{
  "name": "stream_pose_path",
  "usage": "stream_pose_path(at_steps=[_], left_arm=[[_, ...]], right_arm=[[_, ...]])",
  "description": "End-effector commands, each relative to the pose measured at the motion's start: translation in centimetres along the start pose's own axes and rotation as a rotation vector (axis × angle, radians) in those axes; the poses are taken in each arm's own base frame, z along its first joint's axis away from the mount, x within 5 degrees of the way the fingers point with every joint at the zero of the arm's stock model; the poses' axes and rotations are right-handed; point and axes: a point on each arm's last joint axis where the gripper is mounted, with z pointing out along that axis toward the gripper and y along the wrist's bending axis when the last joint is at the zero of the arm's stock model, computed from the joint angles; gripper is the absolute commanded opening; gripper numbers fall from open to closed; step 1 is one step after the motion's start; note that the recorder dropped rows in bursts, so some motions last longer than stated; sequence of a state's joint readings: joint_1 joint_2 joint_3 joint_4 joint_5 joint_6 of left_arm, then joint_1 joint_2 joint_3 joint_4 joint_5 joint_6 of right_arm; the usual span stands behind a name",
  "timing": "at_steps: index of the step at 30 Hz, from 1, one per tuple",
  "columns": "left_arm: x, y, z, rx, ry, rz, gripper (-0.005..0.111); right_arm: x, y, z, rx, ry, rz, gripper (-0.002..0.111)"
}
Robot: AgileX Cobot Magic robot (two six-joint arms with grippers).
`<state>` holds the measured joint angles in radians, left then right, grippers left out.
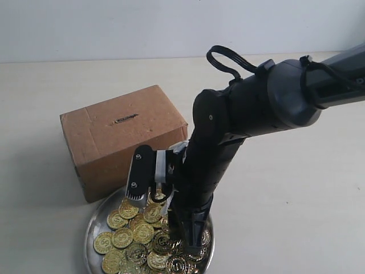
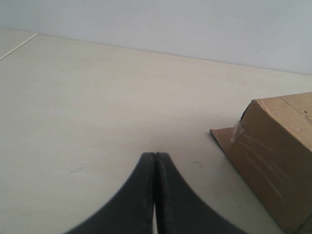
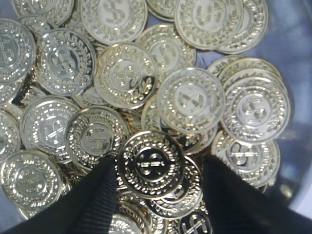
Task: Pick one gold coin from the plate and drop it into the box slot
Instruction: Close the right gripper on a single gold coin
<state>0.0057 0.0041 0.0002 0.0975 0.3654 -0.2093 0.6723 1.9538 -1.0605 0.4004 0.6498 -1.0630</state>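
The silver plate [image 1: 90, 231] sits at the front, heaped with gold coins [image 1: 134, 234]. Just behind it stands the brown cardboard box [image 1: 122, 140], with the dark slot [image 1: 124, 119] in its top. My right gripper [image 1: 191, 245] reaches down into the coin pile. In the right wrist view it [image 3: 160, 163] is open, its black fingers [image 3: 92, 200] either side of one gold coin [image 3: 151, 163] lying on top of others. One finger is at that coin's edge and the other stands apart from it. My left gripper [image 2: 155, 157] is shut and empty over bare table near the box [image 2: 278, 156].
The right arm [image 1: 256, 108] stretches in from the upper right, above the plate and past the box's corner. Its wrist camera housing [image 1: 140, 177] hangs close to the box's front face. Pale tabletop [image 1: 296, 205] surrounds the plate and box. The left arm is out of the exterior view.
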Motion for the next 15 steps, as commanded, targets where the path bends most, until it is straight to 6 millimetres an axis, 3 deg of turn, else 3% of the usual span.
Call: stream_pose_path(at_steps=[1, 15], left_arm=[[-0.1, 0.0, 0.0, 0.007, -0.012, 0.000, 0.000], [-0.1, 0.0, 0.0, 0.007, -0.012, 0.000, 0.000]], right_arm=[[-0.3, -0.1, 0.0, 0.009, -0.019, -0.008, 0.051], [0.1, -0.2, 1.2, -0.015, 0.008, 0.010, 0.051]])
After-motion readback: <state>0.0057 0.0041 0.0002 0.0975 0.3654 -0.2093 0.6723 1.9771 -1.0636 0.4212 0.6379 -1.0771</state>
